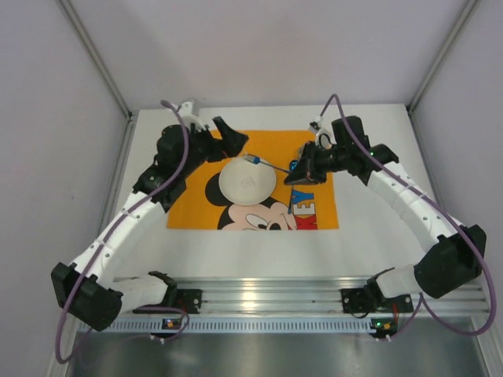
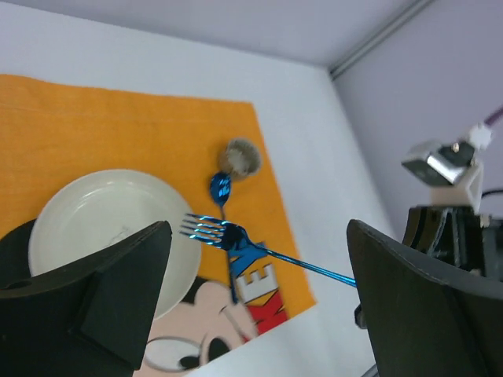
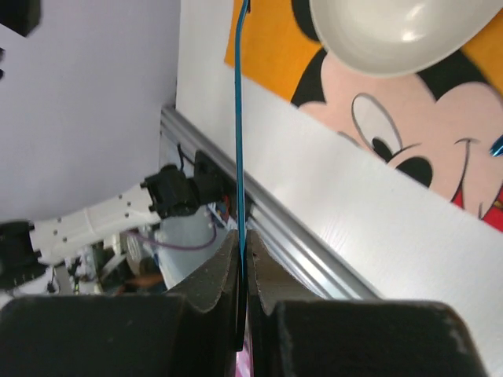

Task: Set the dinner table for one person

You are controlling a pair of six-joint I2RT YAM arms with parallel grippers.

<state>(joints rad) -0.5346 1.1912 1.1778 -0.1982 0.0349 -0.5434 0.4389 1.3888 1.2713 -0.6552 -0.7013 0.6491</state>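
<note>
- left hand [image 1: 224,143] spread wide, empty, at 10 o'clock of plate [image 1: 246,182]
- plate sits on orange mat [image 1: 189,212], mat on white tabletop [image 1: 251,251] (rail along its 6 o'clock edge)
- blue fork [image 2: 267,250] tines over plate's 1 o'clock rim
- right hand [image 3: 242,239] clamped tight on fork handle

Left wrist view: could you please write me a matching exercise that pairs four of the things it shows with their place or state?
Column one:
1. fork
2. plate
3. left gripper
4. spoon

Column two:
A. lying on the orange mat, beside the plate
B. open, holding nothing
C. handle clamped in the shut right gripper
D. white, resting on the orange mat

Pairs: 1-C, 2-D, 3-B, 4-A
</note>
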